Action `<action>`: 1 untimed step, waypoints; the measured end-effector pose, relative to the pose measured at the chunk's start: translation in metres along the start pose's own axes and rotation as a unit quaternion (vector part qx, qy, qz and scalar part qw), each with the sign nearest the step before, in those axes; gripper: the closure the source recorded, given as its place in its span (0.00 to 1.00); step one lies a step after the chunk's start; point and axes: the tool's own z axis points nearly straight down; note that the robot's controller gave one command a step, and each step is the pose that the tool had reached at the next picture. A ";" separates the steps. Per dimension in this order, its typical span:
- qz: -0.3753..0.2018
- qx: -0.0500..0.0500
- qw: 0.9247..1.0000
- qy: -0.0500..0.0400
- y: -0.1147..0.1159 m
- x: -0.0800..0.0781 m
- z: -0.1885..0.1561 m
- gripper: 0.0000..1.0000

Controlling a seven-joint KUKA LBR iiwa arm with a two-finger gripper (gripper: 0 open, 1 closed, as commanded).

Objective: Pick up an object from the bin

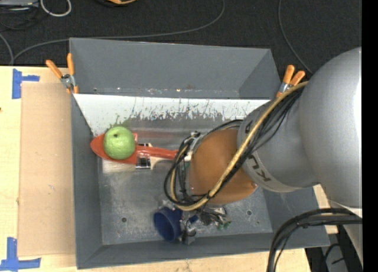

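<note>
Wrist cover (218, 167) half hides your gripper (199, 222), low by the bin's near wall (177, 253) just beside 1 dark blue cup (166, 224), so you cannot tell whether it is open or closed.

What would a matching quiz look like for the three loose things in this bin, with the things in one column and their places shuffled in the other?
Things:
1. green apple
2. orange-red utensil
3. dark blue cup

Places:
A. front of the bin, just left of the gripper
B. left side, on the utensil's wide end
C. lying flat, handle pointing right

Pairs: 1-B, 2-C, 3-A.
</note>
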 end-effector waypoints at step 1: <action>0.000 0.000 1.000 0.000 0.000 0.000 0.000 1.00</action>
